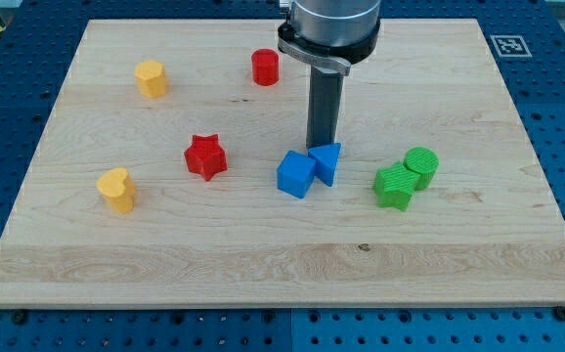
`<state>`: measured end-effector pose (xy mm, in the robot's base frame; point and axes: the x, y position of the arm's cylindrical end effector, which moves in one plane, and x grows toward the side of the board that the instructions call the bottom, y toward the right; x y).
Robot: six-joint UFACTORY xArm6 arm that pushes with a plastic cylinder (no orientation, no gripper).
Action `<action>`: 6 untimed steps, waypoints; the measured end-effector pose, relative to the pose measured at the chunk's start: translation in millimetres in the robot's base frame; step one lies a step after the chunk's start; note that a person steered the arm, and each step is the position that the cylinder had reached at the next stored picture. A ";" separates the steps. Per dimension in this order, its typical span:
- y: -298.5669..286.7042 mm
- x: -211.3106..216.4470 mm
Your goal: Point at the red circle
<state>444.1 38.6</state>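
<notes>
The red circle (265, 66) is a short red cylinder near the view's top, left of the arm. My tip (320, 148) is the lower end of the dark rod, resting just above the blue triangle (327, 161) and the blue cube (295, 174) in the board's middle. The tip is below and to the right of the red circle, well apart from it. A red star (205, 156) lies left of the blue blocks.
A yellow hexagon block (151, 77) sits at the upper left and a yellow heart-like block (116, 189) at the lower left. A green cylinder (421, 166) and a green star-like block (395, 186) touch at the right. The wooden board (282, 264) lies on a blue perforated table.
</notes>
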 end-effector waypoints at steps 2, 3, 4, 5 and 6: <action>-2.2 5.5; -0.5 -14.4; 0.1 -49.9; 0.1 -88.8; -3.1 -117.6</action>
